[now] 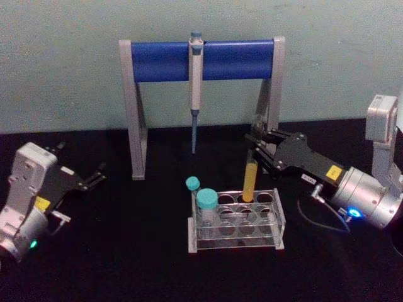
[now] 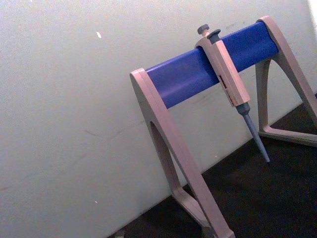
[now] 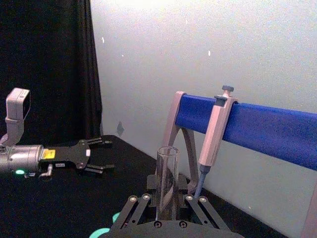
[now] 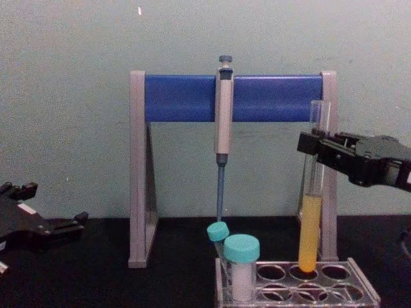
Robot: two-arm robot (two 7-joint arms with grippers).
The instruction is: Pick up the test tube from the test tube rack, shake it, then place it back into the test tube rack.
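Glass, tall and uncapped, the slim test tube point(image 1: 249, 179) with yellow-orange liquid is held just over a back hole of the low clear plastic test tube rack point(image 1: 279, 234). The right gripper point(image 1: 254, 146) sits around its upper part and pinches it. Well left of the rack, across bare black tabletop point(image 1: 138, 251), the left gripper point(image 1: 99, 177) rests spread apart. Behind the rack stands a grey-and-blue pipette stand point(image 1: 164, 60).
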